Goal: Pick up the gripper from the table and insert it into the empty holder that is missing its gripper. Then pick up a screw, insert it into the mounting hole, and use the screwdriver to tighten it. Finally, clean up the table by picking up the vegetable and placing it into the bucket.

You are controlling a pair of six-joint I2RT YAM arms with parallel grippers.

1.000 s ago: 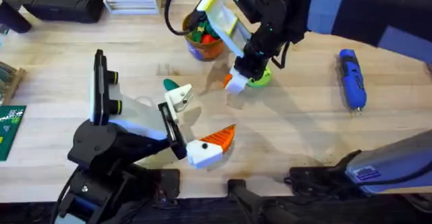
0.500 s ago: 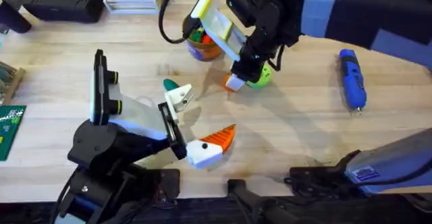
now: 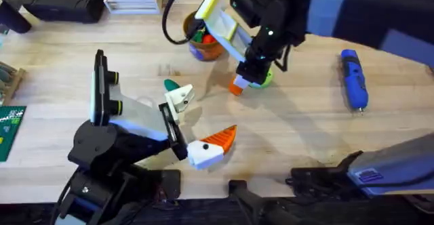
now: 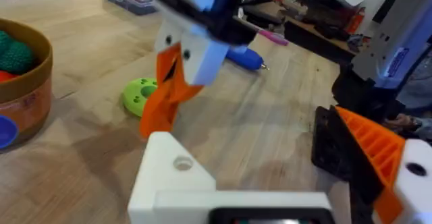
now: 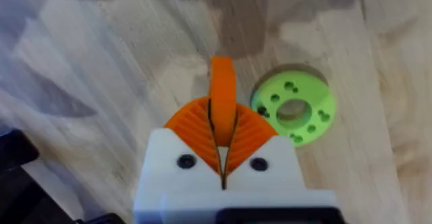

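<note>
The right arm's gripper (image 3: 239, 84), white finger blocks with orange ribbed pads, is pinching the small orange plastic wedge-shaped fingertip (image 5: 223, 92) between its two pads. In the right wrist view the pads are pressed together on it and the wedge sticks out past them over the light wood plank tabletop (image 3: 291, 130). From the left wrist camera the same piece (image 4: 162, 99) hangs below the white blocks, tip pointing down toward the wood; can't tell if it's touching the surface.

Just beside the held wedge sits a round bright green plastic disc with holes (image 5: 294, 111), flat on the table. Behind the right gripper is the small round ochre-brown pail (image 3: 196, 41) with colourful toy bits inside. The blue cylindrical powered screwdriver (image 3: 354, 79) is lying on the far right side of the table, well apart from everything else.

The left arm's gripper (image 3: 196, 127) is down near the front middle of the table, fingers spread wide. One of its fingers is the bare white angular plastic block (image 3: 180, 97) with no orange on it, and you can see its mounting hole (image 4: 182, 162) in the left wrist view. The other finger carries its orange ribbed pad (image 3: 221, 138).

The small dark teal-green toy vegetable (image 3: 170, 85) is lying on the table right by the bare white block, partly tucked behind it.
</note>
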